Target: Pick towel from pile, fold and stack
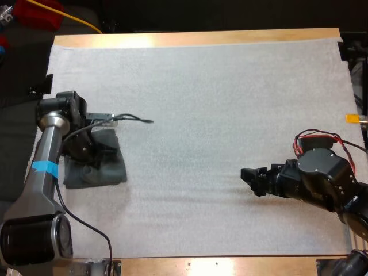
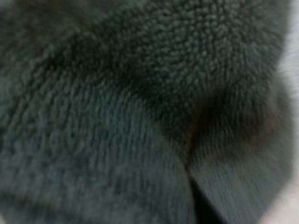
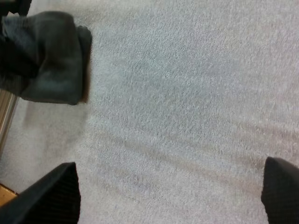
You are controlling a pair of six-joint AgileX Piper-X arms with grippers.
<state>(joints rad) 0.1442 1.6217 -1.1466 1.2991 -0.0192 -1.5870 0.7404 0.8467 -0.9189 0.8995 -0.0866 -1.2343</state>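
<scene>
A dark grey-green towel [image 1: 102, 170] lies roughly folded at the left side of the white mat [image 1: 207, 98]. My left gripper [image 1: 92, 150] is low over the top of it. Seen from the left wrist, the towel's fleecy surface [image 2: 140, 93] is very close, with a dark fold crease running through it. My right gripper [image 1: 250, 180] hovers over bare mat at the right, pointing left, far from the towel. Its fingers [image 3: 52, 196] stand wide apart with nothing between them. From the right wrist the towel [image 3: 53, 65] lies far off, with my left arm's dark end [image 3: 14, 51] over it.
The wooden table edge [image 1: 195, 38] runs along the far side, and another [image 1: 218, 265] along the near side. Bare mat stretches between the towel and my right gripper. A thin black cable [image 1: 135, 118] hangs from my left arm, above the towel.
</scene>
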